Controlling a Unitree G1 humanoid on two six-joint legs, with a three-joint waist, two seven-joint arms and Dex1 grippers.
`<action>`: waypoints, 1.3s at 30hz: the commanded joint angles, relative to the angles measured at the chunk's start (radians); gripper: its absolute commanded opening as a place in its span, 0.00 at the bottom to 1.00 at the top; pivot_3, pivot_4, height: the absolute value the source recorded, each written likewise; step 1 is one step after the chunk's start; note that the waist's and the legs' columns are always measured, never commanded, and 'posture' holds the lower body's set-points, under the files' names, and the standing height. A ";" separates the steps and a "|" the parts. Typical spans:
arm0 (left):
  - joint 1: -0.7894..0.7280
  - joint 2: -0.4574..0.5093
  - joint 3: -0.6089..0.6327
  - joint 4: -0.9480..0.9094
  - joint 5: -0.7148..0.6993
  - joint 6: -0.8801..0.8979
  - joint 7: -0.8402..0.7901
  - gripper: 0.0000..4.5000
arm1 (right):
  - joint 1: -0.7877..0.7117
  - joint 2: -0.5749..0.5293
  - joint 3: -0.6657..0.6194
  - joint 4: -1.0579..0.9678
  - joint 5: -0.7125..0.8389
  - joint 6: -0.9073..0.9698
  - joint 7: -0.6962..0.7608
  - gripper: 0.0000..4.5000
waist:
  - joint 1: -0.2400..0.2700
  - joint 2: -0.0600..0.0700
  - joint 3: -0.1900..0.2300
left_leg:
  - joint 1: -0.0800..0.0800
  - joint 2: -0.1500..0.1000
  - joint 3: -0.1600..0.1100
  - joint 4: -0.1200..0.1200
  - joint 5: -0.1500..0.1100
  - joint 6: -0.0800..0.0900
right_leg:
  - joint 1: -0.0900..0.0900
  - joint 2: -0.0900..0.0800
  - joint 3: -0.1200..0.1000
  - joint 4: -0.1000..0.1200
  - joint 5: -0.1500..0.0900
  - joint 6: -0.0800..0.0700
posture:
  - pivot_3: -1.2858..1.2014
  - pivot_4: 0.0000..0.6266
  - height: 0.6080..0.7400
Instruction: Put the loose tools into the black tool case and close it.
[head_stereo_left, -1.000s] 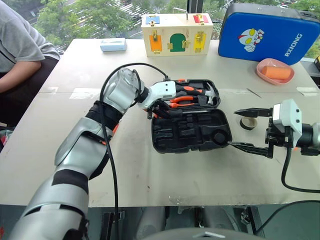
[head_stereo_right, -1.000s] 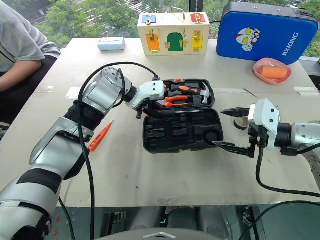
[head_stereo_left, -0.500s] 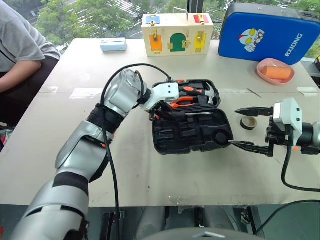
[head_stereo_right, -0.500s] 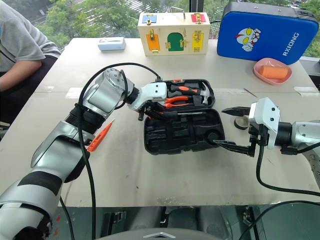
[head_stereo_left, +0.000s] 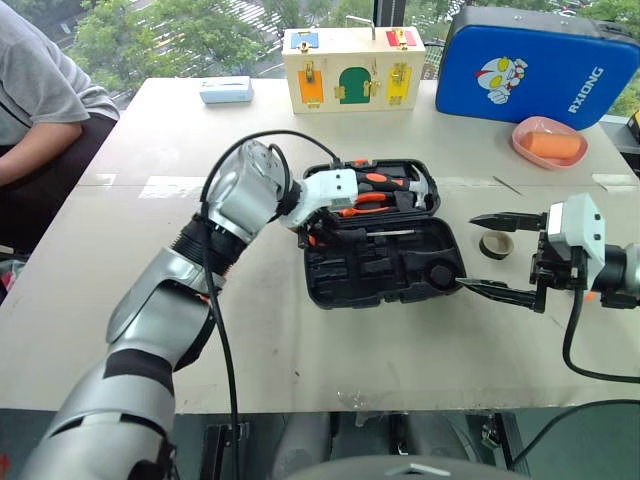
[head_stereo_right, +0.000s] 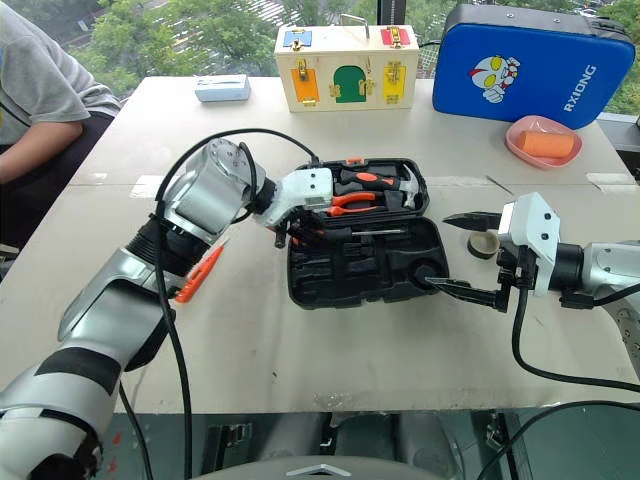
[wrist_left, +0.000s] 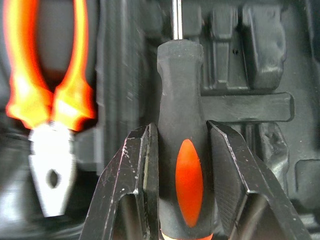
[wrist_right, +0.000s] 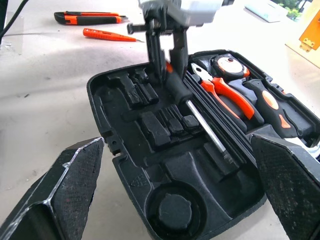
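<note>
Here our left hand (wrist_left: 182, 150) gripped the screwdriver (wrist_right: 197, 112) over the black tool case (head_stereo_left: 385, 265), right hand (head_stereo_left: 500, 255) wide open; we judged lowering it level into its recess best

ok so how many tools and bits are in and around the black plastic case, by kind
screwdrivers: 2, a black-and-orange-handled screwdriver and a slim orange tester screwdriver
orange-handled steel pliers: 1
black-and-orange-handled hammer: 1
round tape measure: 1
orange-and-black utility knife: 1
small dark tape roll: 1
total: 7
</note>
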 joint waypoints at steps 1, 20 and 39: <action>-0.011 -0.001 0.016 -0.011 0.000 -0.003 0.005 0.24 | -0.015 0.003 -0.021 -0.011 0.018 -0.001 -0.009 1.00 | 0.000 0.000 0.000 | 0.000 0.000 0.000 0.000 0.000 0.000 | 0.000 0.000 0.000 0.000 0.000 0.000 | 0.52 0.24 0.96; -0.019 0.041 0.111 -0.135 -0.103 0.098 0.009 0.70 | -0.015 0.006 -0.018 -0.008 0.022 0.006 -0.018 1.00 | -0.001 0.000 0.000 | 0.001 0.000 0.000 0.002 0.000 0.000 | 0.000 0.000 0.001 0.005 0.000 0.000 | 0.52 0.24 0.96; 0.050 -0.052 0.070 0.095 -0.017 -0.160 0.158 0.01 | -0.025 0.003 -0.017 0.039 -0.022 0.001 -0.026 1.00 | 0.002 0.000 0.000 | 0.002 0.000 0.001 0.002 0.000 0.000 | 0.000 -0.001 0.002 0.006 0.000 0.000 | 0.52 0.24 0.96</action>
